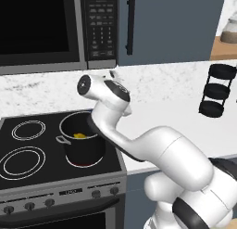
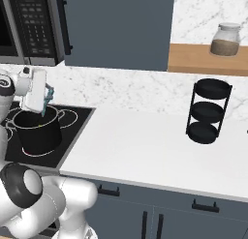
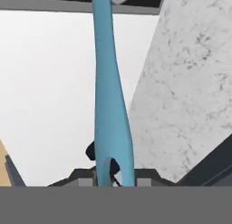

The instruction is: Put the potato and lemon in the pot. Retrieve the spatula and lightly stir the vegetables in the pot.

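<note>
The pot (image 1: 82, 142) stands on the front right burner of the black stove (image 1: 28, 177), left of centre in the left base view and at the left edge of the right base view. Inside it, near the middle of its floor, lies a small yellow piece, the lemon (image 1: 79, 136); whether a second piece lies with it I cannot tell.

The spatula (image 3: 110, 105) is clamped in the jaws. In the hand view its light-blue handle runs as a tall strip from the bottom centre to the top edge, widening near the bottom, where the dark fingertips (image 3: 92, 151) press on it. In the right base view a short blue length of it shows at the right side of the hand, just above the pot's rim. The gripper (image 2: 44, 107) hangs over the pot's far right rim, jaws narrow and holding the spatula.

To the right of the stove stretches the white bench (image 2: 145, 146), with a black three-tier rack (image 2: 208, 112) standing at its back against the marble wall. A microwave (image 1: 46, 26) hangs above the stove.
</note>
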